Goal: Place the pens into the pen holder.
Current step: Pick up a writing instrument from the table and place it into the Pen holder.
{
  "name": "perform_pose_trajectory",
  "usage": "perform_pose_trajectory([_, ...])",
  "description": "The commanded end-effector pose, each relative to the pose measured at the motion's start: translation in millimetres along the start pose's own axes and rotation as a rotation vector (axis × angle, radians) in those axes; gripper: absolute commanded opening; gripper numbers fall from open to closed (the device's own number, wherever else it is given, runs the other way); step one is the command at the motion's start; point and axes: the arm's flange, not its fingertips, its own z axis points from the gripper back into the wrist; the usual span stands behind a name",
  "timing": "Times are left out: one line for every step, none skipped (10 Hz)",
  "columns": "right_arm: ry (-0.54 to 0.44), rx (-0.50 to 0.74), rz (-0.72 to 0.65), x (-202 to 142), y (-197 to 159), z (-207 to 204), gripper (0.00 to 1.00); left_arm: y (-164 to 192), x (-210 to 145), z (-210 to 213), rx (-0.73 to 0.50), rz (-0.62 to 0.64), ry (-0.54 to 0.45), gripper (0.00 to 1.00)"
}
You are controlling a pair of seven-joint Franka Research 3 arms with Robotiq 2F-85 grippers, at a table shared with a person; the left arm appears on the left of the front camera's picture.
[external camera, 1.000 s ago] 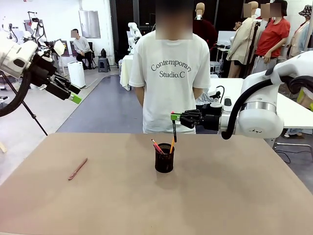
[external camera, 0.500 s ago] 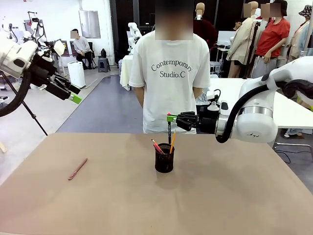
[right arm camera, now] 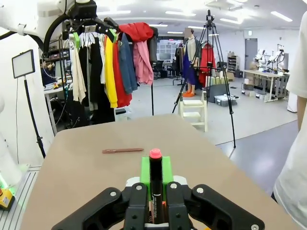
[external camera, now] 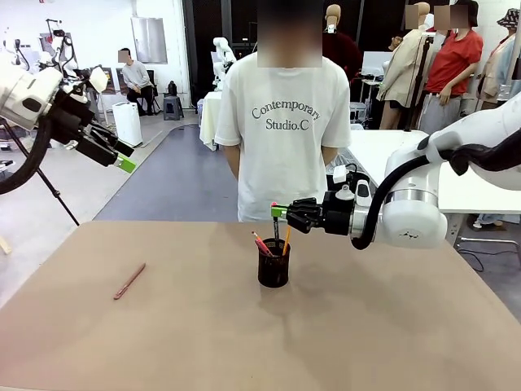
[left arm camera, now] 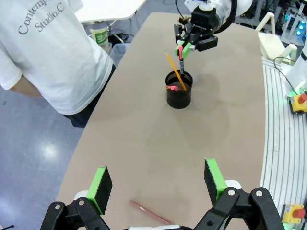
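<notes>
The black mesh pen holder stands mid-table with a yellow pencil and a pinkish-red pen leaning in it. Just above it, my right gripper is shut on a black marker with a red top end, held upright with its lower end at the holder's mouth. The right wrist view shows the marker clamped between the green pads. My left gripper hangs open high at the left, off the table. Its wrist view looks down on the holder, the pencil and my right gripper.
One pinkish-red pen lies flat on the brown table at the left, also near the left wrist view's bottom edge. A person in a white T-shirt stands at the far edge, hands behind the back.
My right gripper has moved left and down with the marker, bringing it over the holder. The left arm has not moved.
</notes>
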Motion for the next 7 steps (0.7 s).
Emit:
perform_pose_trajectory([0.014, -0.024, 0.027, -9.4, -5.7, -7.6, 0.0, 0.1, 0.1, 1.7, 0.006, -0.001, 0.005, 1.0])
perform_pose_trajectory([0.032, -0.025, 0.02, -14.5, -6.6, -8.8, 0.0, 0.1, 0.1, 1.7, 0.006, -0.001, 0.005, 1.0])
perform_pose_trajectory([0.034, -0.025, 0.015, -17.2, -3.5, -9.7, 0.15, 0.1, 0.1, 1.7, 0.006, -0.001, 0.005, 1.0])
perform_pose_trajectory([0.035, -0.022, 0.014, -16.2, -4.5, -8.9, 0.34, 0.1, 0.1, 1.7, 0.006, -0.001, 0.005, 1.0])
perform_pose_trajectory([0.041, -0.017, 0.016, -14.1, -5.1, -8.4, 0.53, 0.1, 0.1, 1.7, 0.006, -0.001, 0.005, 1.0])
perform_pose_trajectory([0.045, -0.016, 0.018, -13.8, -3.9, -8.0, 0.72, 0.1, 0.1, 1.7, 0.006, -0.001, 0.005, 1.0])
perform_pose_trajectory([0.054, -0.016, 0.019, -12.1, -2.8, -7.2, 0.91, 0.1, 0.1, 1.7, 0.006, -0.001, 0.005, 1.0])
